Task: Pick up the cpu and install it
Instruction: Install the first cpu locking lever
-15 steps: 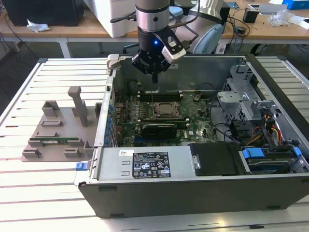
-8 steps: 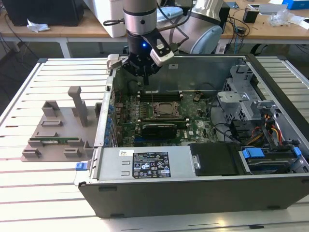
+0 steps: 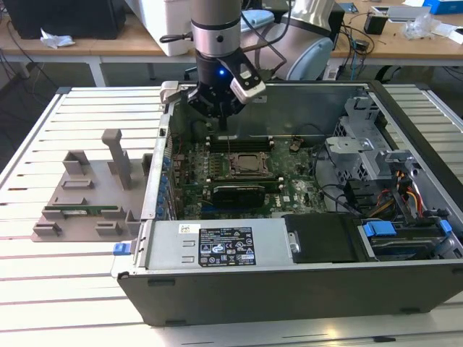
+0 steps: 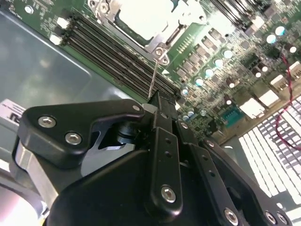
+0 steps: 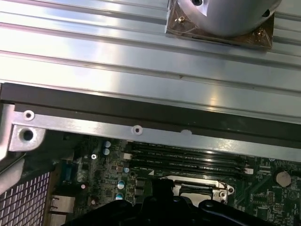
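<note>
An open computer case (image 3: 289, 296) lies on a slatted table (image 3: 51, 282). In the exterior view the gripper (image 3: 221, 119) hangs inside it, close to the far wall, with its tips over the memory slots (image 3: 239, 141). That view also takes in a grey tray (image 3: 54, 191) outside the case on the exterior view's left. A power supply box (image 3: 217, 246) runs along the near wall and a drive cage (image 3: 362, 137) stands on the exterior view's right. The motherboard's middle lies open between them.

The second wrist view comes closer. The cpu (image 4: 138, 19) (a pale, shiny square) sits inside the socket frame (image 4: 157, 44), apart from the gripper. The gripper's fingers (image 4: 162, 122) are pressed together with nothing seen between them. A thin rod (image 4: 153, 77) runs from the frame's corner to the tips.

The first wrist view adds the case rim (image 5: 141, 110), just beside the slots.
</note>
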